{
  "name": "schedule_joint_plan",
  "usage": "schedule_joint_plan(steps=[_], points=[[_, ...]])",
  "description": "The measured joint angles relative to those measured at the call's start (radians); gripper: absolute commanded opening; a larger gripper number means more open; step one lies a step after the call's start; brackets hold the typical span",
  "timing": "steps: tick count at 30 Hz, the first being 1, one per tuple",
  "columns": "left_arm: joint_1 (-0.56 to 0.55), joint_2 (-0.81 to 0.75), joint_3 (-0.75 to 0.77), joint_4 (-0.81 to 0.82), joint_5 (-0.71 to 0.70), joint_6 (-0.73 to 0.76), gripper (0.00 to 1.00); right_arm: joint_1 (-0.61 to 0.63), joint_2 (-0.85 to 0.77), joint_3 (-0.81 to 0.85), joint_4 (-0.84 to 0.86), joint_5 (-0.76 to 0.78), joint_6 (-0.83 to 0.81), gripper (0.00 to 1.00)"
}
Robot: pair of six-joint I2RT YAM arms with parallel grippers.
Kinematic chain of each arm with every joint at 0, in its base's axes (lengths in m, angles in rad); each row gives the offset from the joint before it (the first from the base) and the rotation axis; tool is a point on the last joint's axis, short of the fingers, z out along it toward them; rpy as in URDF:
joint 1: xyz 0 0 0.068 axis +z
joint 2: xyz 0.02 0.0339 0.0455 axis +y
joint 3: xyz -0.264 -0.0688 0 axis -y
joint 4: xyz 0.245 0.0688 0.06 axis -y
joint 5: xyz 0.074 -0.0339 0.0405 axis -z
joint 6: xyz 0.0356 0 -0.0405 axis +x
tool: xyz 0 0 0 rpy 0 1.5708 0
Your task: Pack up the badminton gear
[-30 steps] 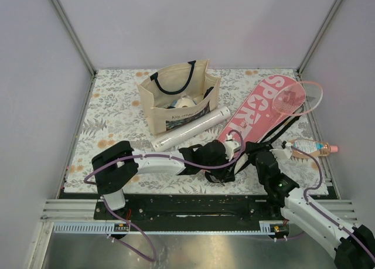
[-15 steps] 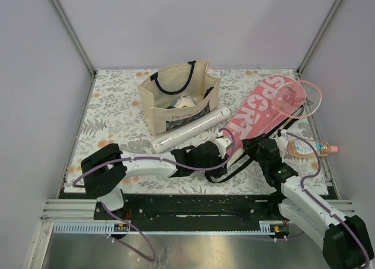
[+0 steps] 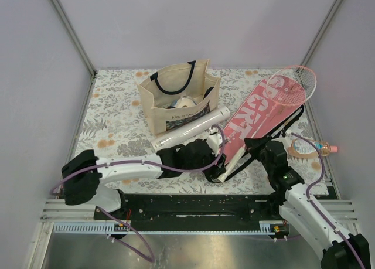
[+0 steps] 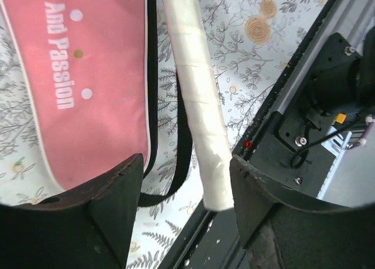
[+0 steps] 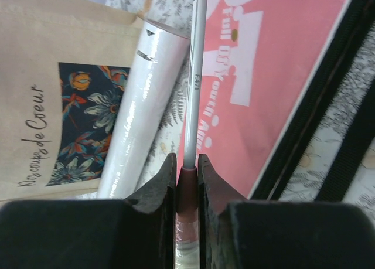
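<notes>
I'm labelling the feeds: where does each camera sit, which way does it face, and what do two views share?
Top external: high behind the robot, looking down on the table; left arm and right arm show.
Left wrist: on the left arm, looking down; open left gripper straddles the racket handle.
Right wrist: on the right arm, looking along the racket shaft; right gripper shut on it.
Shared: both wrist views show racket and pink cover.

The shaft of the racket (image 5: 196, 75) ran off the right wrist view's top edge, its head unseen there. Inside the tote bag (image 3: 149, 105), a white object (image 3: 186, 102), perhaps the shuttlecock, was too small to identify.
</notes>
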Motion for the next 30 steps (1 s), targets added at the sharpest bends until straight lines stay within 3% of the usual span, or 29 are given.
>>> schedule_joint_plan(steps=[6,10,21,30], points=[[0.000,-0.171,0.009,-0.104,-0.047,0.075,0.70,-0.014,-0.076,0.083,-0.262,-0.020,-0.017,0.00],[0.002,-0.167,0.041,-0.138,-0.092,0.131,0.69,-0.014,-0.180,0.131,-0.425,-0.023,-0.017,0.00],[-0.001,0.132,0.060,-0.039,-0.115,0.273,0.68,-0.014,-0.394,0.179,-0.777,0.026,-0.017,0.00],[-0.007,0.291,0.137,0.013,-0.121,0.332,0.67,-0.014,-0.422,0.180,-0.825,0.036,-0.018,0.00]])
